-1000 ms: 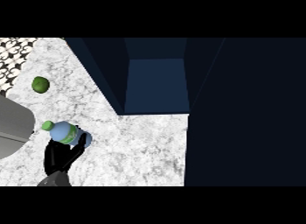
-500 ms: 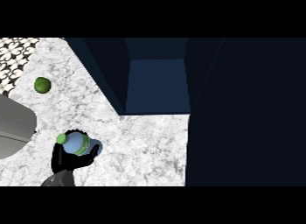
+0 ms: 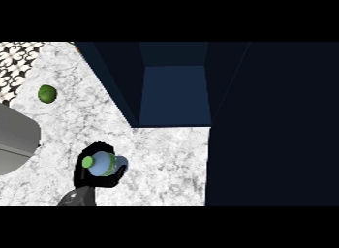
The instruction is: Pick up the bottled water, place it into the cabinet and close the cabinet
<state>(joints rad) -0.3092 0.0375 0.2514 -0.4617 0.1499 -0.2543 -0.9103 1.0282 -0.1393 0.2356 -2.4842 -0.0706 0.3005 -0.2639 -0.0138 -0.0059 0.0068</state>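
Observation:
The bottled water (image 3: pixel 103 164) is a pale blue bottle with a green cap, seen from the side with the cap pointing to the left. My left hand (image 3: pixel 86 174) is curled round it at the lower left, over the marble counter (image 3: pixel 165 155). The dark blue cabinet (image 3: pixel 176 94) stands open beyond and to the right of the hand, its inside showing nothing in it. A large dark panel (image 3: pixel 280 126) fills the view's right side. My right hand shows nowhere.
A small green round fruit (image 3: pixel 47 93) lies on the counter at the far left. A grey curved body (image 3: pixel 8 140) takes up the left edge. Black-and-white patterned tiles (image 3: pixel 8 68) show at the top left.
The hand has carried the bottle to the right and nearer to me. The bottle now points its cap to the left.

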